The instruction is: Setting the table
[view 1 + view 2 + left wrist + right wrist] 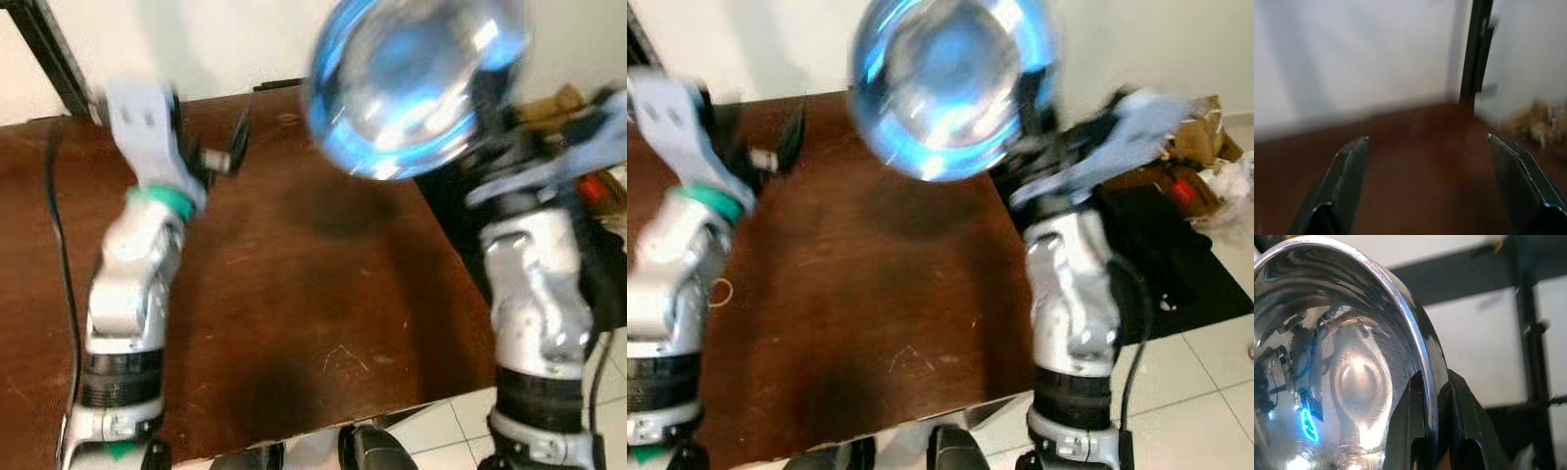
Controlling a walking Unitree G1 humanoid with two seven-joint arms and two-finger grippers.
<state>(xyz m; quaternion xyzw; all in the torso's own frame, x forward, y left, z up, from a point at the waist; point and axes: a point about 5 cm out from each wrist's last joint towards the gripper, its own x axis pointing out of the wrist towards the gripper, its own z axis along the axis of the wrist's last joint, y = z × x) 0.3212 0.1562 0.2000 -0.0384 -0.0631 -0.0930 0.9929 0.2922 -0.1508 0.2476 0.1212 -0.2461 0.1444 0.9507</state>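
Observation:
A shiny steel bowl (411,83) hangs in the air over the far right part of the brown wooden table (294,313), its hollow facing me and blurred. My right gripper (1432,431) is shut on the bowl's rim (1415,347), one finger inside and one outside. My left gripper (1427,147) is open over the far left of the table, with bare wood between its fingers (1342,181). The left arm (137,274) reaches forward along the table's left side.
A black cable (61,264) runs along the table's left part. A white wall rises behind the table, with a black frame post (49,54) at far left. Right of the table lie a black mat (1176,255), cardboard and clutter (1200,137) on the tiled floor.

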